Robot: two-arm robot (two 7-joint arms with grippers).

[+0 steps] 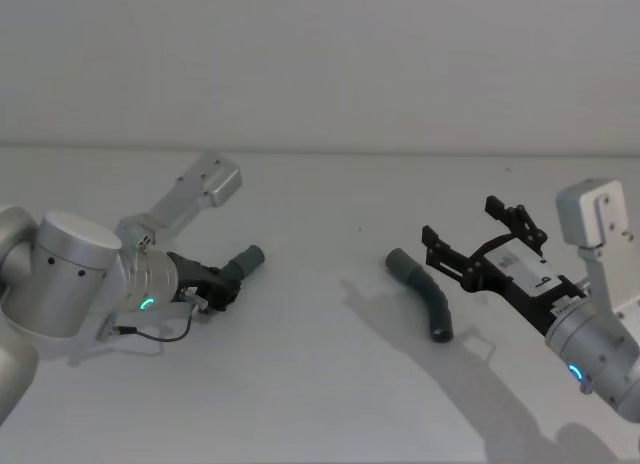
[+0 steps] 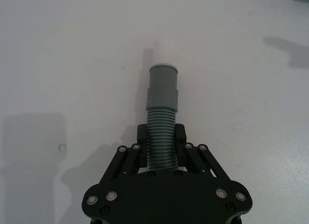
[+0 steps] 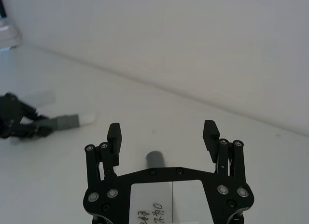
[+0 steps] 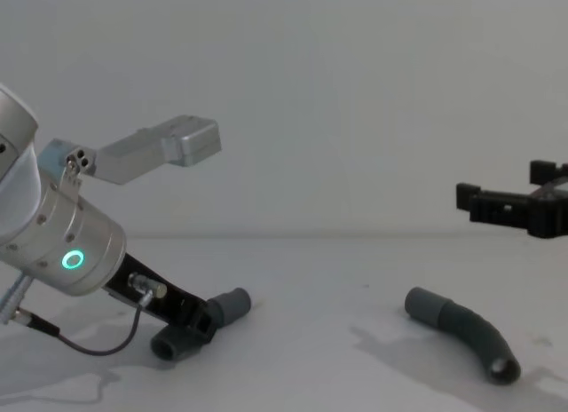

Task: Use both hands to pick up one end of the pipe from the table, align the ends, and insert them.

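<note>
Looking at your right gripper (image 3: 163,132), you find a white label (image 3: 166,201) whose handwriting cannot be read. Its jaws stand wide apart and empty, raised to the right of the right hose piece (image 1: 428,296). That piece lies curved on the table (image 1: 300,384), right cuff (image 1: 399,260) smooth and grey at its far end. Your left gripper (image 1: 222,281), low on the left, clamps the ribbed left hose piece (image 2: 161,137), left cuff (image 2: 162,89) jutting beyond.

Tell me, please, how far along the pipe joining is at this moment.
Done: the left gripper is shut on the ribbed part of the first hose piece, its cuff sticking out beyond. In hand: the right gripper is open in the air near the second hose piece, which lies ungrasped on the table. Left: grasp it, lift, align both cuffs, insert.
</note>
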